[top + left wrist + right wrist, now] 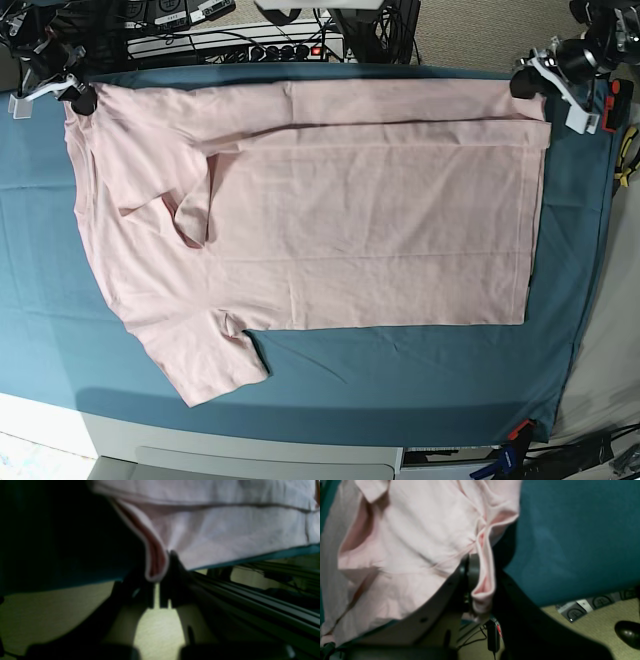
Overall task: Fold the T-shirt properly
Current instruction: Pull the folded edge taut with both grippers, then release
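Both grippers are clamped on far-edge corners of the T-shirt [300, 210], left gripper [160, 577] and right gripper [482, 592] each pinching only a thin hem fold (shallow bite), so uneven pulling risks slippage and a skewed fold below them.

The base view looks straight down from well above, taking in the whole T-shirt [320, 220] spread on the teal cloth [400, 370] over the table. Both wrist views sit very close, looking along their own gripper at cloth edge level. The left gripper [158, 580] shows at centre frame, the same one at upper right of the base view. The right gripper [480, 590] matches the base view's upper left corner.
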Available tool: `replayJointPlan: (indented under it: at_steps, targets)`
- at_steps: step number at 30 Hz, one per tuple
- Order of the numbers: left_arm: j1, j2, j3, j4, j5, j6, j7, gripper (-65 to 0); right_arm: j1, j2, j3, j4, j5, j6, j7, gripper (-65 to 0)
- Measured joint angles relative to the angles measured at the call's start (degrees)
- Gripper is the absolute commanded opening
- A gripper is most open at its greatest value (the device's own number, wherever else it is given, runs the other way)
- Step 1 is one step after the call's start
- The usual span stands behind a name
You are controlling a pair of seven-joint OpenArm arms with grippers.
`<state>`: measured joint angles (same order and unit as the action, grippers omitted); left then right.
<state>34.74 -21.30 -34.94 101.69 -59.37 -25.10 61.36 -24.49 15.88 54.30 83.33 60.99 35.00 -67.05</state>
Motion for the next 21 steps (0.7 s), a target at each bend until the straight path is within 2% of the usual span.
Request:
replayJointPlan:
  at_steps: [2,13,14,17,18,21]
  targets:
    - [0.15,-0.39,-1.11,0.00,0.33,0.74,0.00,-65.0,-0.17,0.00,0.00,0.00,-0.31,0.00,0.00,-65.0]
    - [0.46,-0.92,-1.51,0.00,0.39,0.11,-0.04,-65.0,-0.92,-0.02,0.00,0.00,-0.28,0.00,0.02,-65.0]
    - [0.46,-0.92,-1.51,0.00,0.39,-0.44,-0.04,-59.9,-0.90,-0.02,0.00,0.00,-0.28,0.00,0.02,-65.0]
    - [0.46,-0.94,-1.53,0.00,0.94,-1.14,-0.09,-40.9,-0.92,-0.02,0.02,0.02,-0.11,0.07,1.33,-46.0]
    - [0.46,-0.96,-1.62,0.02,0.76,-1.88,-0.04,-37.1,-0.90,0.00,0.04,0.07,-0.07,0.17,1.79,-43.1]
    - [0.46,-0.96,-1.62,0.11,1.57,-1.90,-1.14,-35.2,-0.92,0.00,0.04,0.07,-1.05,0.17,4.13,-42.8]
